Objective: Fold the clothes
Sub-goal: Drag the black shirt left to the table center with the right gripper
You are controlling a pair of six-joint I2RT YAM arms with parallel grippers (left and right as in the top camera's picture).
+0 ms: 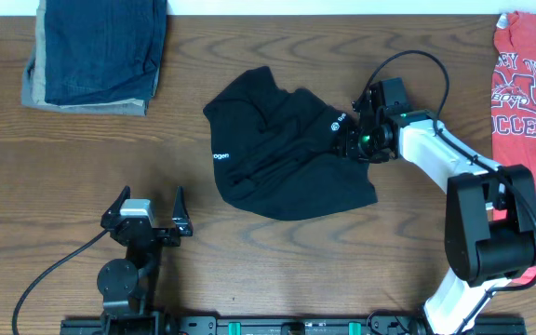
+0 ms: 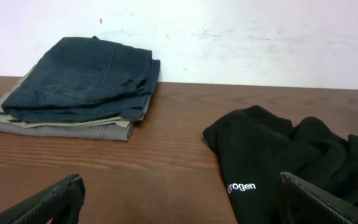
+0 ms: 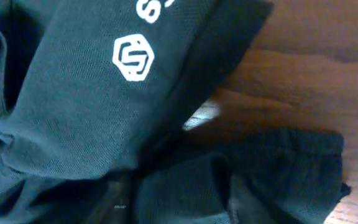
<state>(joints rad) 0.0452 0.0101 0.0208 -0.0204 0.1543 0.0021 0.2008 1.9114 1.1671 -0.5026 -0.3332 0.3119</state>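
The clothes (image 1: 287, 154) are a black shirt lying crumpled in the middle of the table, also visible in the left wrist view (image 2: 291, 155). Its white round logo (image 3: 133, 57) faces up near the right edge. My right gripper (image 1: 350, 140) is down on that right edge, by the logo. In the right wrist view the right gripper (image 3: 178, 199) has a bunched fold of black fabric (image 3: 73, 106) filling the gap between its partly closed fingers. My left gripper (image 1: 150, 200) stands open near the front left, apart from the shirt, and nothing lies between its fingers (image 2: 182, 193).
A folded stack of blue denim and tan cloth (image 1: 96, 51) sits at the back left (image 2: 73, 87). A red printed T-shirt (image 1: 529, 84) lies along the right edge. Bare wood (image 1: 249, 261) runs in front of the shirt.
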